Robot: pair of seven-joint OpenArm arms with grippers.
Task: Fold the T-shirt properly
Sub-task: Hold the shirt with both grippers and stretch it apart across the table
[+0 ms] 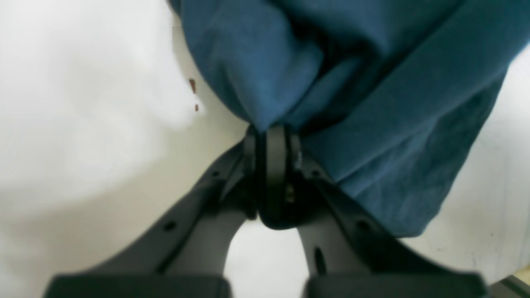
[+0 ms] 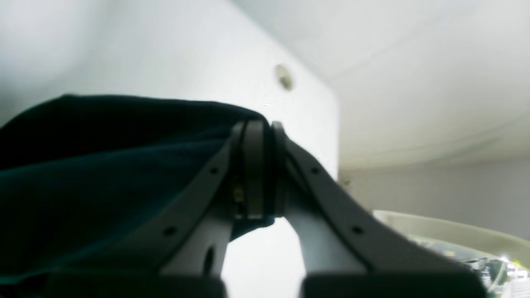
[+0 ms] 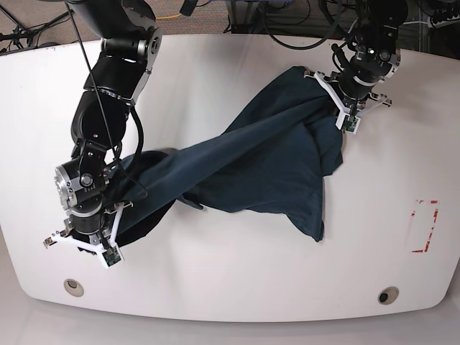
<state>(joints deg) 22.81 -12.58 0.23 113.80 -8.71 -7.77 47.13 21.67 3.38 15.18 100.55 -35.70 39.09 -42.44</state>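
Note:
The dark navy-teal T-shirt (image 3: 266, 162) hangs stretched on a diagonal over the white table (image 3: 237, 287), from the far right down to the near left, twisted and wrinkled, with a loose flap sagging to the table near the middle. My left gripper (image 3: 338, 97), on the far right in the base view, is shut on one bunched end. The left wrist view shows that gripper (image 1: 271, 130) pinching blue cloth (image 1: 372, 103). My right gripper (image 3: 104, 212), at the near left, is shut on the other end. In the right wrist view the gripper (image 2: 258, 124) clamps dark fabric (image 2: 103, 165).
Red tape marks (image 3: 424, 226) lie on the table's right side. Two round holes (image 3: 72, 286) (image 3: 388, 295) sit near the front edge. Cables (image 3: 287, 29) run along the back edge. A pale bin rim (image 2: 455, 231) shows beyond the table in the right wrist view.

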